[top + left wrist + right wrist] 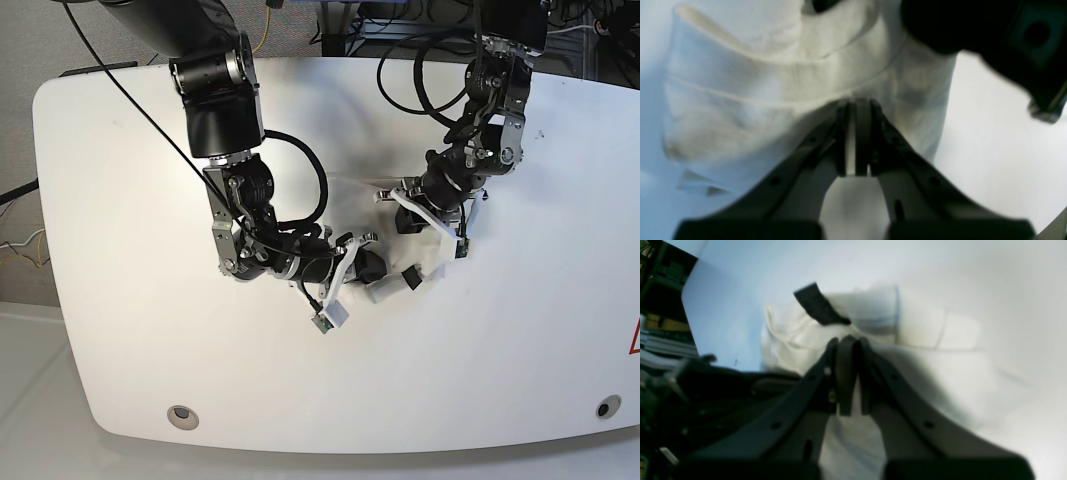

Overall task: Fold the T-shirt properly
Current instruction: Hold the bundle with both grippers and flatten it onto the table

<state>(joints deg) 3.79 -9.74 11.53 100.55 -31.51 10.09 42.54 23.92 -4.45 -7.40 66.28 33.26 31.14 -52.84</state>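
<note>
Left wrist view: the left gripper [856,103] has its jaws pressed together, tips pinching the edge of the T-shirt [756,100]. The cloth hangs in loose, rumpled layers with hemmed bands running across it, so it looks bunched up, not neatly folded. No print shows on this side. A dark shape at upper right is probably part of the other arm; it is too blurred to say more.

Right wrist view: the right gripper [846,340] is likewise closed tight, its tips at the edge of the same bundle and apparently nipping the cloth. The small black tag [820,308] sticks up just beyond the tips. The white bench [973,273] is bare around the cloth.

Base view: both arms meet near the middle of the bench [120,330], grippers close to each other. The T-shirt [425,265] shows only as a small white bunch between and under them, mostly hidden by the arms.

As a judgement, the folding is not far along: the shirt is a loose, rumpled bunch held up by both grippers, not a folded packet. What seems left is to open the shirt out, lay it flat and fold it.
</note>
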